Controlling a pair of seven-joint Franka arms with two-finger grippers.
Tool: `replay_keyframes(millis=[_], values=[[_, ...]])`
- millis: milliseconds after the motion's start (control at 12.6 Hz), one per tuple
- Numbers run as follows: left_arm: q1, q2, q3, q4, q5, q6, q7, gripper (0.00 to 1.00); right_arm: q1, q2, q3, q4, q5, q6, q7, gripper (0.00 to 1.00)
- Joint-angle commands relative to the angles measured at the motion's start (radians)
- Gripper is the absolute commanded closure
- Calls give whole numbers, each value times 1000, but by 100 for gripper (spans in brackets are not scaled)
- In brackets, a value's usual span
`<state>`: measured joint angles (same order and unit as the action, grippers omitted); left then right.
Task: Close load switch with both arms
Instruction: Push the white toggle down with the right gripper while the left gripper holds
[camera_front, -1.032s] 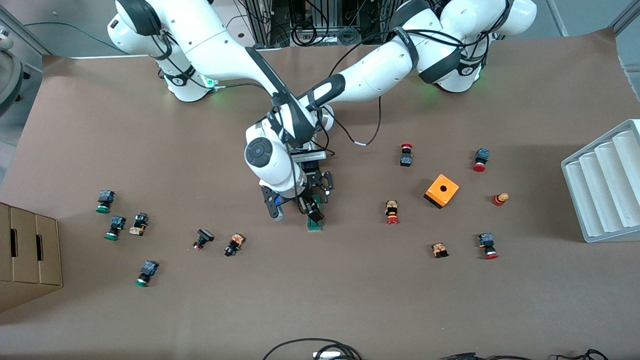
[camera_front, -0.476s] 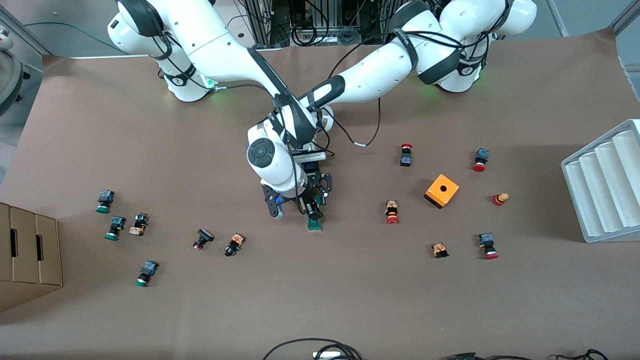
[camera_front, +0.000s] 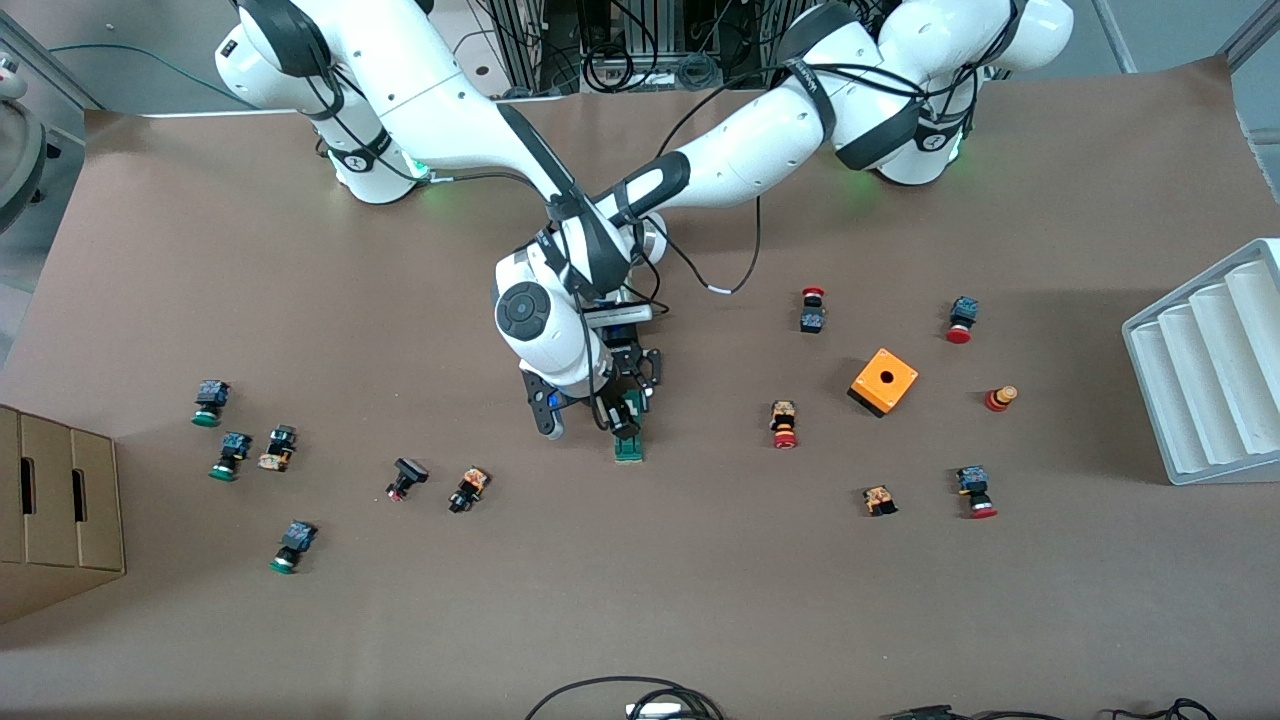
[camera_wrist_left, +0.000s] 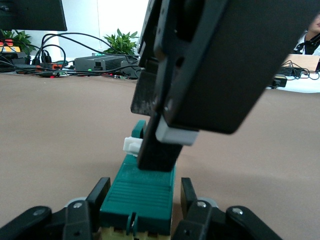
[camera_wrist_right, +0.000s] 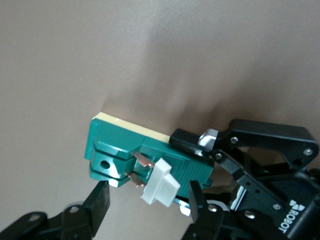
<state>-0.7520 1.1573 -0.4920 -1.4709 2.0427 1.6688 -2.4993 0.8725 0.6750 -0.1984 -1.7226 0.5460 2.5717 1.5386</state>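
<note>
The green load switch (camera_front: 629, 447) lies on the brown table near its middle. My left gripper (camera_front: 632, 388) is low over its end nearer the robots' bases. In the left wrist view it (camera_wrist_left: 143, 196) is open around the switch body (camera_wrist_left: 140, 192), one finger on each side. My right gripper (camera_front: 620, 415) hangs over the switch. It is open in the right wrist view (camera_wrist_right: 147, 197), with the white sliding piece (camera_wrist_right: 160, 182) sticking out between its spread fingers. One right finger (camera_wrist_left: 160, 150) rests on the switch beside the white piece (camera_wrist_left: 131, 145).
An orange box with a hole (camera_front: 884, 381) and several red-capped push buttons lie toward the left arm's end. Several green-capped buttons lie toward the right arm's end. A white ribbed rack (camera_front: 1210, 370) and a cardboard box (camera_front: 55, 500) stand at the table's ends.
My right gripper has shifted slightly along the switch toward the robots' bases, so more of the green end shows. The left gripper and the switch have stayed put.
</note>
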Motion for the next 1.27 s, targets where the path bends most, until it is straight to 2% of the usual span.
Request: replay_keyframes(millis=[0, 318, 476, 635, 794, 1191], values=[[-12, 27, -4, 35, 10, -20, -9, 45, 0, -2, -1, -15, 14, 27, -14, 35], [-12, 27, -2, 34, 10, -20, -9, 46, 2, 0, -1, -14, 14, 38, -14, 39], [-12, 27, -4, 35, 8, -20, -9, 46, 2, 3, -1, -9, 14, 41, -15, 47], [-12, 27, -4, 34, 8, -20, -7, 48, 0, 3, -1, -8, 14, 41, -15, 50], [-13, 27, -4, 34, 8, -20, -9, 48, 2, 3, -1, -8, 12, 41, -15, 58], [-12, 27, -4, 34, 8, -20, -7, 48, -7, 1, -1, 3, 17, 38, -14, 62]])
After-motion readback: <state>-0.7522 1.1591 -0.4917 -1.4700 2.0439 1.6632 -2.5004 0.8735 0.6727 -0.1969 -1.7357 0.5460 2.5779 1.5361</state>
